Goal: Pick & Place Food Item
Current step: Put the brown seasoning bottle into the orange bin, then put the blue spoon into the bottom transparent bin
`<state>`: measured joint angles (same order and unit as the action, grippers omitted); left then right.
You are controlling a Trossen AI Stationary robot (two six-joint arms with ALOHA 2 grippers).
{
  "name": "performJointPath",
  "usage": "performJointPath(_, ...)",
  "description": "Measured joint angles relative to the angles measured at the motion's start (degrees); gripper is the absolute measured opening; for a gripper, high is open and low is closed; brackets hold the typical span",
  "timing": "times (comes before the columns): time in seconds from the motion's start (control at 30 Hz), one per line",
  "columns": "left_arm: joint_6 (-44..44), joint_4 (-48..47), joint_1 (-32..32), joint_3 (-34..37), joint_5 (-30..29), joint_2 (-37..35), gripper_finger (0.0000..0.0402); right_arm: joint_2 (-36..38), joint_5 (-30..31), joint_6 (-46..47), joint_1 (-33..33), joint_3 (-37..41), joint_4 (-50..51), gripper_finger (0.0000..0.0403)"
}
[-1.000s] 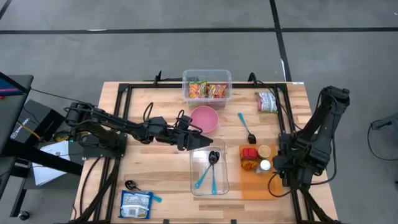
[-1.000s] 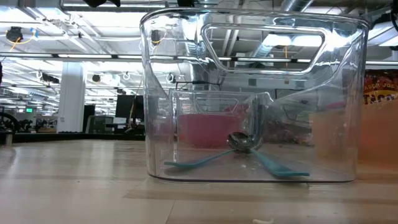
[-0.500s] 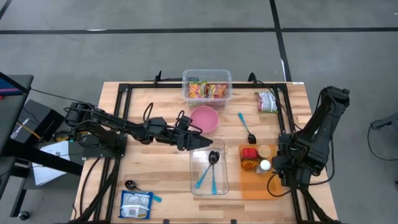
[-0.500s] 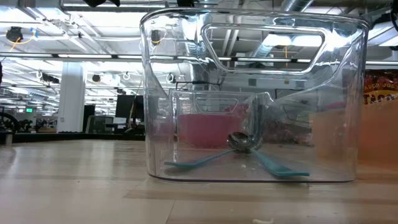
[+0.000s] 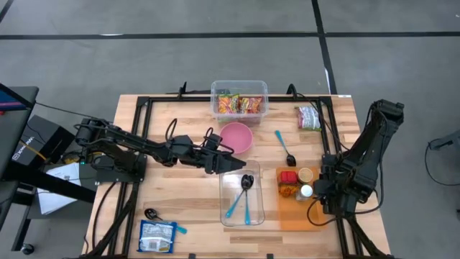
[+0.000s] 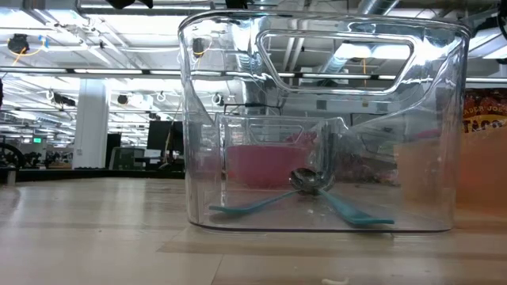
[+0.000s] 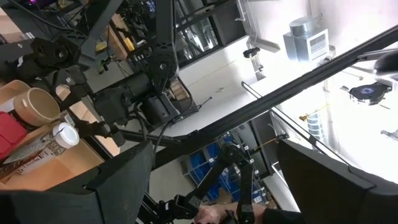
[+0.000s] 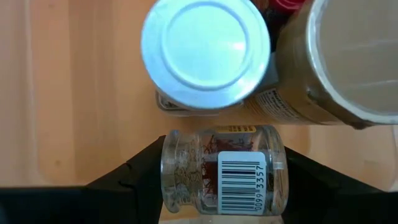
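Observation:
A small glass spice jar (image 8: 224, 177) with a barcode label lies on its side over the orange board (image 5: 298, 212) at the table's right. My right gripper (image 5: 317, 205) points down over it and is shut on it (image 8: 224, 190). Beside the jar stand a white-lidded jar (image 8: 205, 53) and a tan cup (image 8: 348, 62). My left gripper (image 5: 233, 167) is open and empty at the far left corner of the clear bin (image 5: 242, 193). Its fingers stand wide apart in the left wrist view (image 7: 214, 186). My right gripper pinches the spice jar end to end between its two fingers, one on the neck end (image 8: 169, 177) and one on the base end (image 8: 281, 177). The fingers come from above, pointing down. The jar lies level, label up. I cannot tell whether it is clear of the board.
The clear bin holds two teal spoons. A pink bowl (image 5: 236, 137) and a clear tub of snack packets (image 5: 239, 101) sit at the far middle. A teal spoon (image 5: 284, 147), a packet (image 5: 309, 116), a blue packet (image 5: 157, 236) and a red item (image 5: 288, 177) lie around.

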<state>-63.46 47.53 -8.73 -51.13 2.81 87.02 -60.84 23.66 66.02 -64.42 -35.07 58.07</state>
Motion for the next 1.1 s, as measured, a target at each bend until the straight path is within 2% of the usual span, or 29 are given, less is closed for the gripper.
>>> performJointPath(0.5, 0.00, 0.00, 0.00, 0.00, 0.00, 0.00, 0.0337, 0.00, 0.37, 0.09, 0.00, 0.03, -0.11, 0.0237)
performJointPath(0.8, -0.01, 0.00, 0.00, 0.00, 0.02, 0.00, 0.0337, 0.00, 1.95, 1.97, 0.00, 0.03, 0.17, 0.0263)
performJointPath(1.1, 0.00, 0.00, 0.00, 0.00, 0.02, 0.00, 0.0337, 0.00, 1.92, 2.38, 0.01, 0.03, 2.66, 0.0266)
